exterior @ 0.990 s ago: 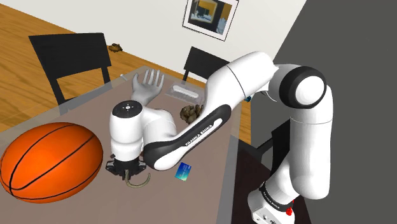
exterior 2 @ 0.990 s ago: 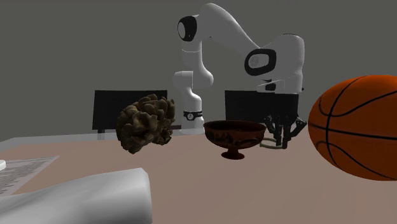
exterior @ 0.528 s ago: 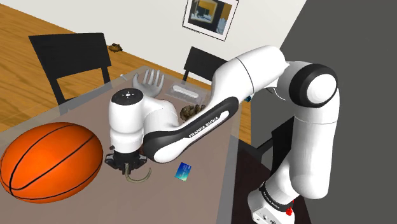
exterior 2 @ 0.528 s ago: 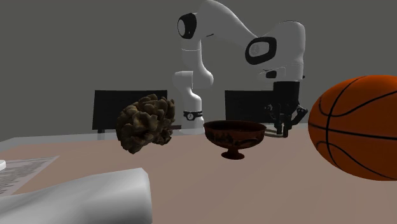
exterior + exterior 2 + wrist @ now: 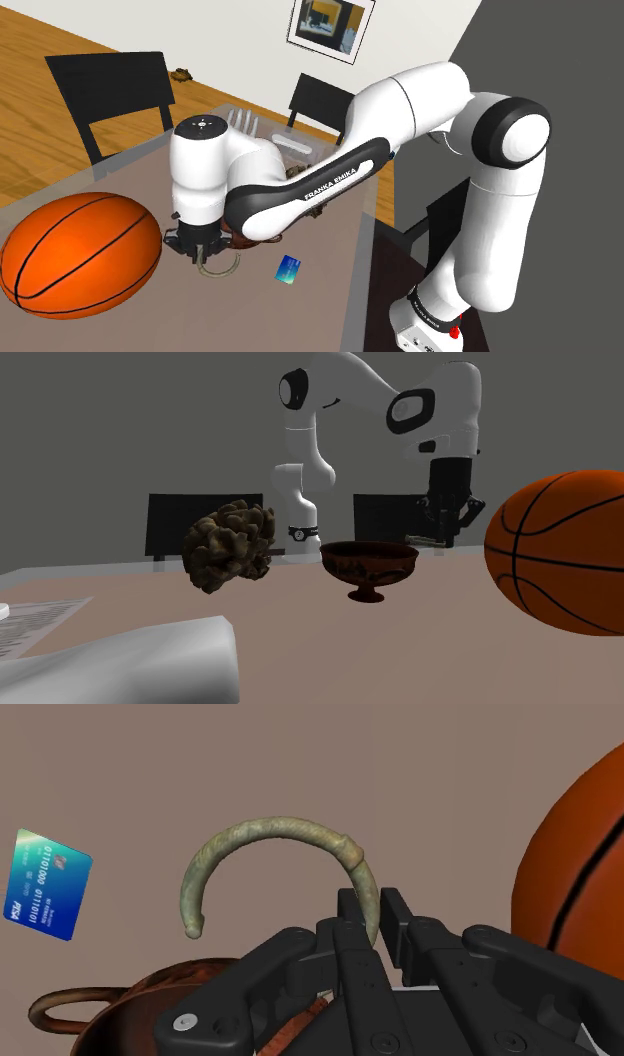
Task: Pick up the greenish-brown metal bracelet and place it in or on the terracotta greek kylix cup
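The greenish-brown bracelet (image 5: 272, 833), an open curved band, hangs above the table with my gripper (image 5: 372, 914) shut on one end of it. In the shoulder view the bracelet (image 5: 216, 266) dangles below the gripper (image 5: 204, 254), close to the basketball. The dark terracotta kylix cup (image 5: 368, 566) stands on its foot in mid-table; its rim and one handle (image 5: 72, 1005) show just below and beside the hand. From the second exterior view, the gripper (image 5: 441, 533) is raised above the table behind the cup's right side, with the bracelet (image 5: 424, 540) at its tips.
A large orange basketball (image 5: 80, 250) lies right beside the gripper. A blue card (image 5: 289, 268) lies flat on the table on the other side. A brown lumpy object (image 5: 232, 544), a grey hand model (image 5: 240, 121) and dark chairs (image 5: 108, 90) sit farther back.
The hand has risen off the table with the bracelet clasped in it and shifted slightly toward the cup. The cup, ball and card have stayed put.
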